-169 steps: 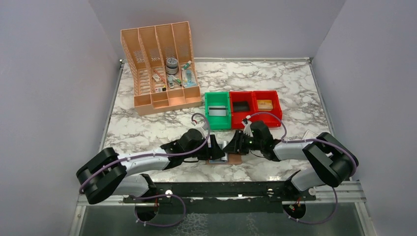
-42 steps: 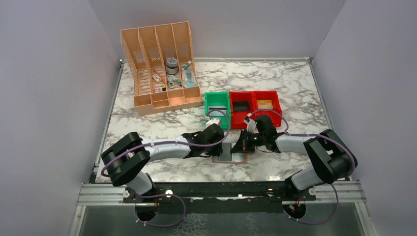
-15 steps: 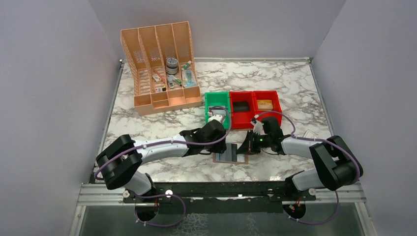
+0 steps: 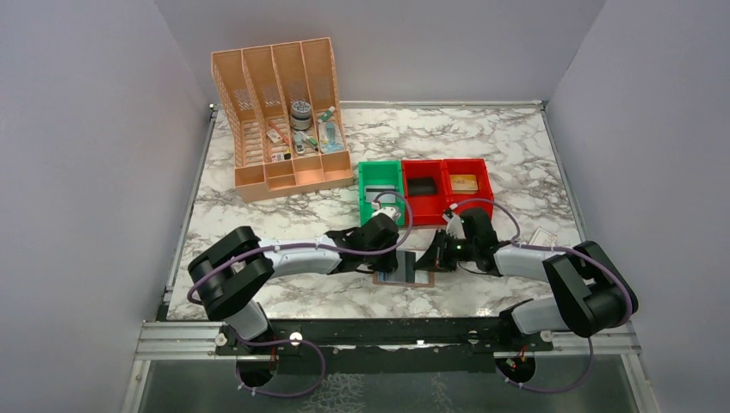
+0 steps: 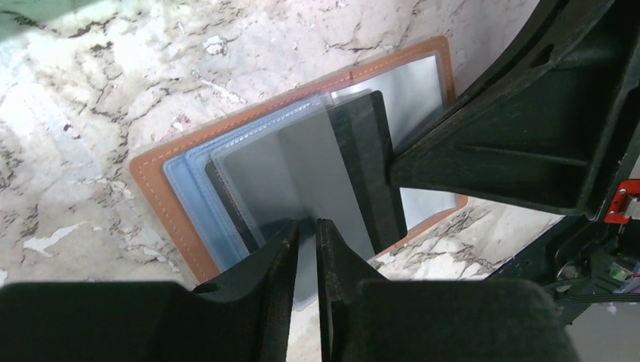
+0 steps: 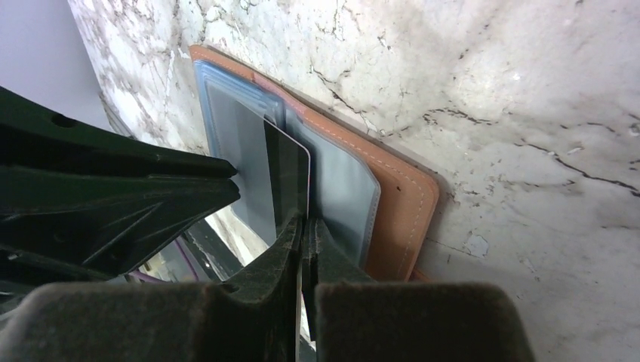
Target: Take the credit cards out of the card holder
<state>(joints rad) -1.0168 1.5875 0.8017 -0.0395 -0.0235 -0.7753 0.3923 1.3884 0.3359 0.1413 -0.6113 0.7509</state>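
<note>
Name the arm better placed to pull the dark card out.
Right. The right pincer is shut on the thin dark plastic card, already tilted up from the open brown card holder.

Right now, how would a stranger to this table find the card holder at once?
On the marble table, look just on the near side of the green bin. The card holder lies open and flat there. Unlike that plastic bin, it is brown-edged and blue-grey inside, with a dark card tilted up from it.

Bright even overhead light, soft shadows, wrist-view foregrounds blurred
</note>
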